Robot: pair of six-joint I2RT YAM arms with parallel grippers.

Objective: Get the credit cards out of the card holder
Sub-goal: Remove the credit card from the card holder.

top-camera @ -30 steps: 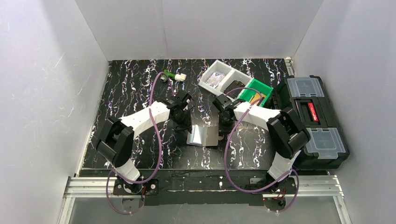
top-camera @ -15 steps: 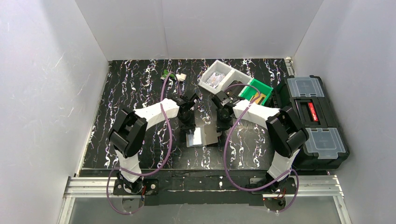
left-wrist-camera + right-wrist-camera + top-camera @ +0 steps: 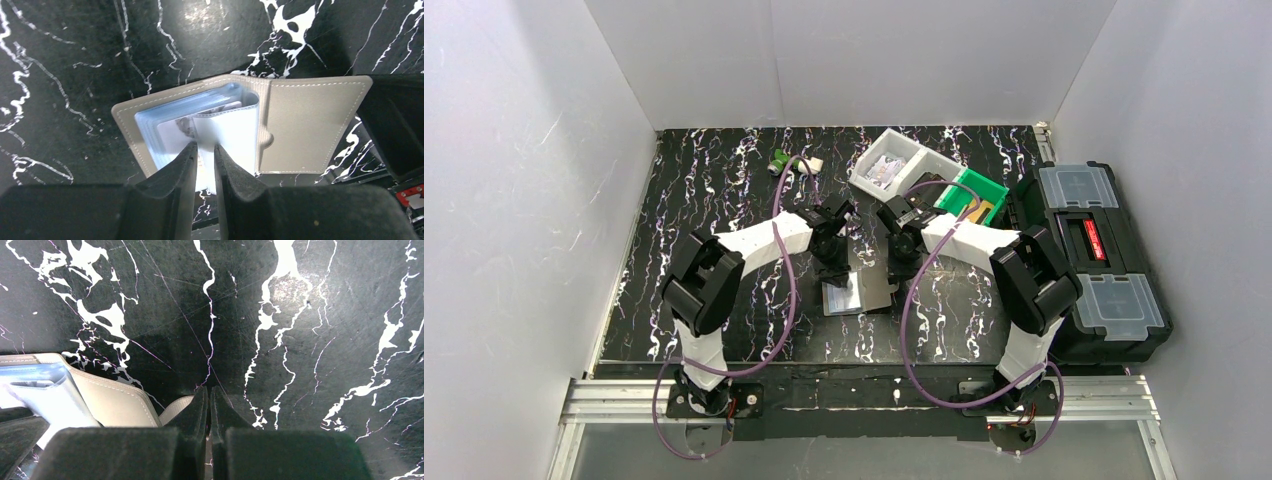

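Two grippers are clamped on the card holder [image 3: 310, 125], which lies open on the black marbled table [image 3: 724, 190] just ahead of the arms. The left gripper [image 3: 205, 147] pinches a pale blue sleeve leaf raised from its left half, where the credit cards [image 3: 176, 131] sit tucked in the sleeves. The right gripper [image 3: 209, 399] nips the edge of the grey right flap. Farther back stand a white bin [image 3: 886, 168] and a green bin [image 3: 972, 195].
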